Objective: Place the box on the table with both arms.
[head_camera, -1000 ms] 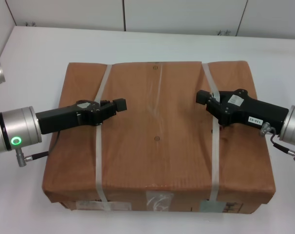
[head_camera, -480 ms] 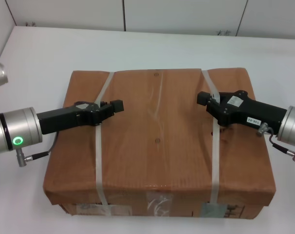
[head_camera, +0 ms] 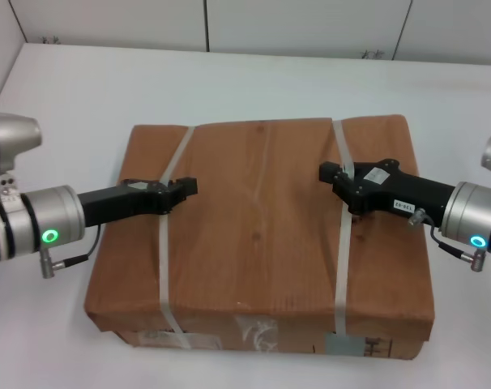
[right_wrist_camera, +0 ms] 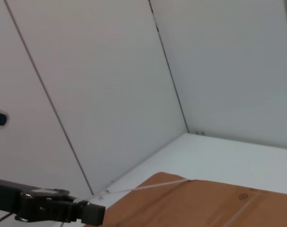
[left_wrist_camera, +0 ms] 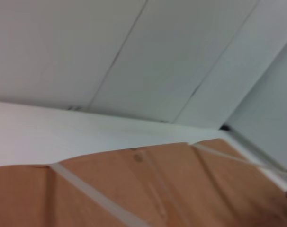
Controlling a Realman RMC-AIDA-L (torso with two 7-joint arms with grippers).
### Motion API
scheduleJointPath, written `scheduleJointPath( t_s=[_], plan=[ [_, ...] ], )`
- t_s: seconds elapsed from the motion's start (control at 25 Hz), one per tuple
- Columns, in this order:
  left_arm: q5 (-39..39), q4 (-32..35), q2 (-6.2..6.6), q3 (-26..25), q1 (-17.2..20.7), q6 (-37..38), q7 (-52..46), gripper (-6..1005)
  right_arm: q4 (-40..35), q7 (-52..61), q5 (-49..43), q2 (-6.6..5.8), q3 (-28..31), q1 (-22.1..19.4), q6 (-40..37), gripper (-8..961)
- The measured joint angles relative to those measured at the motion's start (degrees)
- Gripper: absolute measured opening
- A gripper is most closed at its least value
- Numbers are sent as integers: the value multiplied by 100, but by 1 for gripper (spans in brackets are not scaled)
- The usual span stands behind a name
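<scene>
Here the flat, strapped cardboard box [head_camera: 262, 243] hangs from both black end effectors, left end effector [head_camera: 185, 187] and right end effector [head_camera: 330, 173]; grip state closed.

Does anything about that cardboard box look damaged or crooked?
Nothing serious. The box hangs slightly turned over the table, and its top is a bit wrinkled. Both white straps are in place. The left hand and right hand are over the straps.
</scene>
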Motion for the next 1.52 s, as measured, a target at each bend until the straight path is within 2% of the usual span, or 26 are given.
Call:
scheduleJointPath(
  t_s=[0.12, 0.4, 0.72, 1.16, 1.36, 1.52],
  plan=[
    [15, 14, -87, 3, -68, -360, 107, 56, 146, -24, -33, 0, -4, 85, 318, 36],
    [103, 41, -183, 5, -140, -667, 208, 57, 413, -62, -39, -1, -5, 309, 960, 39],
    [160, 48, -207, 5, -172, -869, 209, 56, 579, -29, -28, -1, 32, 468, 1458, 42],
    [358, 67, -227, -6, -134, -1216, -58, 169, 753, 523, 108, -1, 144, 445, 2263, 46],
    [396, 122, -245, -5, -110, -1341, -2, 220, 865, 641, 287, -1, 377, 396, 2649, 233],
    [385, 184, -246, -4, -73, -1342, 185, 337, 890, 608, 316, 0, 382, 319, 2606, 389]
  ],
)
